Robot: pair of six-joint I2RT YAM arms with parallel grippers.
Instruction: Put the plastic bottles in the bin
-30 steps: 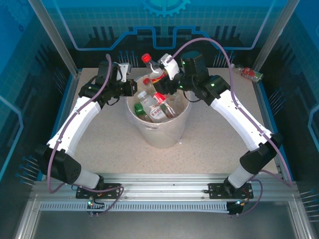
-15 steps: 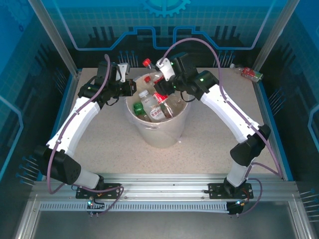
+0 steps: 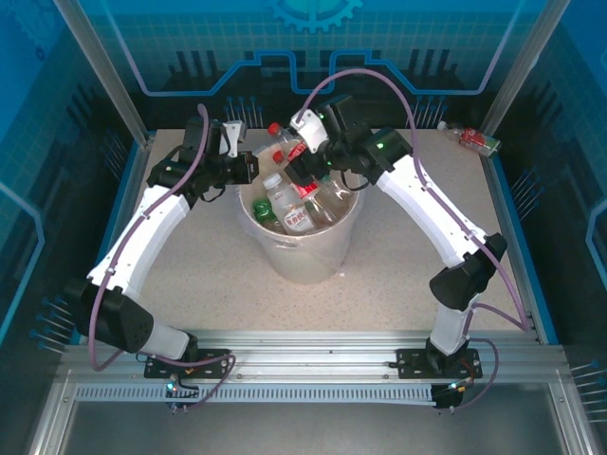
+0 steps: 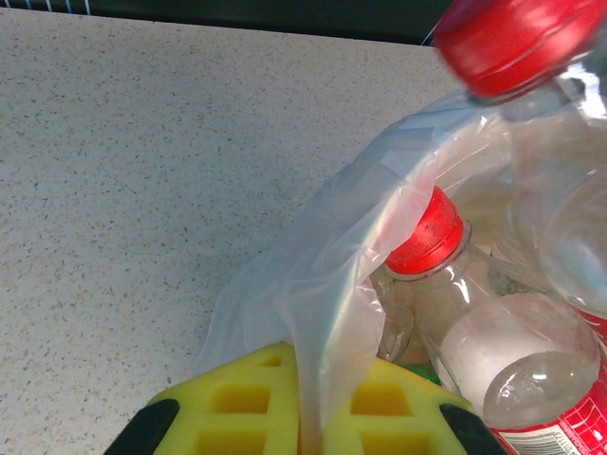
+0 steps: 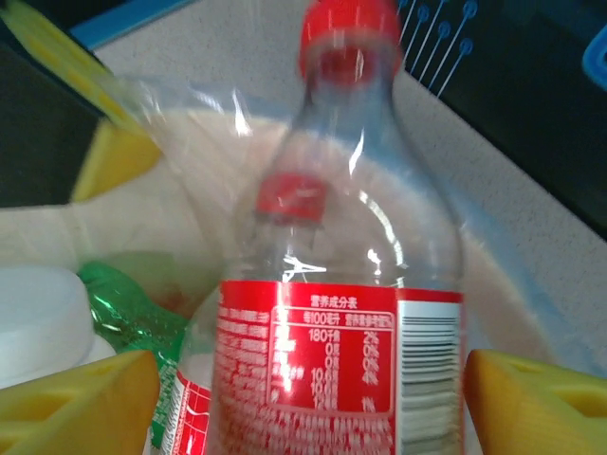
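Now | L tool (image 4: 308, 384) clamps liner (image 4: 322, 265) | R tool (image 5: 308, 379) wide, bottle (image 5: 341, 284) btwn pads

Upright cream bin (image 3: 303, 254), clear liner (image 4: 322, 275), piled with red-labelled bottles (image 3: 296, 214); stray bottle (image 3: 476, 140) far right corner

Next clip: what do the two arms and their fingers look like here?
Both the left arm and right arm have smooth white links between black joints, each trailed by a looping purple cable. A green light glows on the right arm. The fingers are yellow pads moulded with square pockets, black-edged.
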